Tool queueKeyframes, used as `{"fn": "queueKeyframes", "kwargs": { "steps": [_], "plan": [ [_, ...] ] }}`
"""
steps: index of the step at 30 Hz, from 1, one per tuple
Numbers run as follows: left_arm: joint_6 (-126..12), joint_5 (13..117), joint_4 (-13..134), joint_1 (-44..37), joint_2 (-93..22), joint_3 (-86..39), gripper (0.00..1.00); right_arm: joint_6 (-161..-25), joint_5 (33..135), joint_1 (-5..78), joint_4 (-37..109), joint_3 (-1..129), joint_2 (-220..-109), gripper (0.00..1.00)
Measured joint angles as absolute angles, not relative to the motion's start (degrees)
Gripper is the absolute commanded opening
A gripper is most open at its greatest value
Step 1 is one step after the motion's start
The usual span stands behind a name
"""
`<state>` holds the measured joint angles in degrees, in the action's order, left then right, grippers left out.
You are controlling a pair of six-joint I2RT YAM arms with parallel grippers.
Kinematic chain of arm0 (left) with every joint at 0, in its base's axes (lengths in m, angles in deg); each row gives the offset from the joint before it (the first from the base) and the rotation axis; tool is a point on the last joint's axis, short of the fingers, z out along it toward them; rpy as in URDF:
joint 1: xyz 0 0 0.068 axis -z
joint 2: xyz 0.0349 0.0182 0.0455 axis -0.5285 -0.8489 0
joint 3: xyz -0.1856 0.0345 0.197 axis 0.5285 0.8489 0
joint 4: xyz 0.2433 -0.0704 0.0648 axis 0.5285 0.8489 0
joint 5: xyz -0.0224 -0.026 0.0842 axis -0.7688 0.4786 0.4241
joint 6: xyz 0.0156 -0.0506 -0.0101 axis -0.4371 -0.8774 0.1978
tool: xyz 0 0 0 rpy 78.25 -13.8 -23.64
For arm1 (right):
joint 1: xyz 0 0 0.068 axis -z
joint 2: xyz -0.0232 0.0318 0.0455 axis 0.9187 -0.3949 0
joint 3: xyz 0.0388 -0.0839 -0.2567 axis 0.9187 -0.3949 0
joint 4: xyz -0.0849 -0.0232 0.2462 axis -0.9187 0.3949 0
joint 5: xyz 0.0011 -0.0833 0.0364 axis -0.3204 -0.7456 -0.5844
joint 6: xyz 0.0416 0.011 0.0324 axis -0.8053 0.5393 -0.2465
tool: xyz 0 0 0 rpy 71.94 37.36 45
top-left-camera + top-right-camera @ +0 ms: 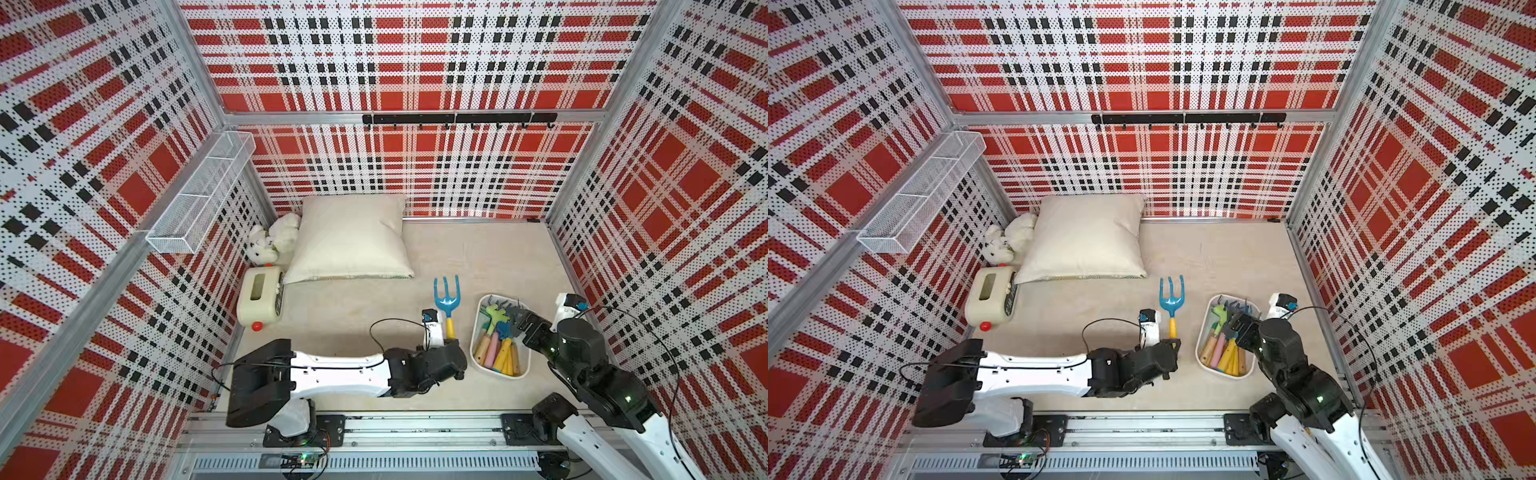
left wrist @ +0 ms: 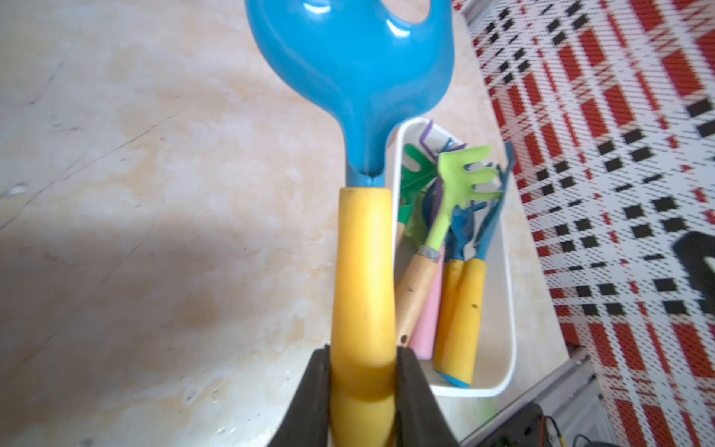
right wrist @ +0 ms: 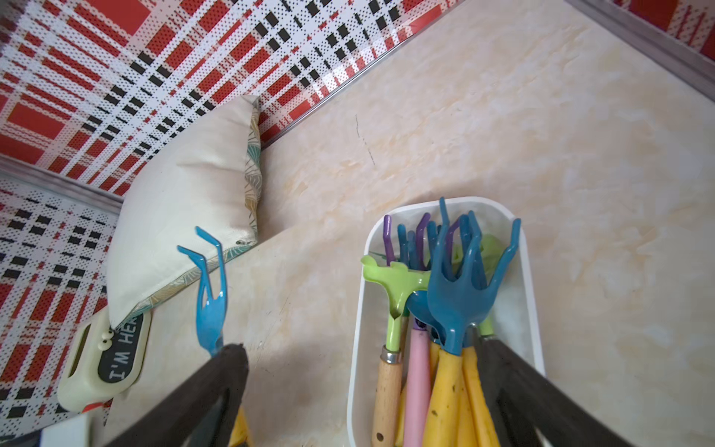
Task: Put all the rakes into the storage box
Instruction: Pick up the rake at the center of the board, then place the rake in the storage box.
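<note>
Beige marbled tabletop (image 1: pixel 478 257), red plaid walls. Your blue-headed, yellow-handled rake (image 1: pixel 446 293) sits clamped at its handle in the left gripper (image 2: pixel 363 367), just left of the shallow white plastic storage box (image 1: pixel 476 332). Your right gripper (image 3: pixel 358 346) hangs over that box, jaws wide apart.

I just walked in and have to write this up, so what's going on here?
The left gripper is shut on the yellow handle of the blue rake, which is outside the storage box, right beside it. The box already holds several other garden tools. The right gripper hangs open above the box, holding nothing. The rake is not yet in the box.
</note>
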<state>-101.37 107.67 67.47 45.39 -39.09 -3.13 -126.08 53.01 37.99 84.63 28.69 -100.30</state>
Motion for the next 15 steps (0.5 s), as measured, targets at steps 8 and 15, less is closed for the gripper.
{"fn": "queueKeyframes", "kwargs": {
  "steps": [8, 15],
  "plan": [
    [-90.2, 99.3, 56.5, 46.1, -45.7, -4.8, 0.00, -128.7, 48.8, 38.0, 88.3, 28.8, -99.5, 1.00],
    [-86.4, 94.8, 54.7, 46.3, -52.7, -9.9, 0.00, -129.3, 48.4, 38.0, 88.7, 28.8, -99.5, 1.00]
  ]
}}
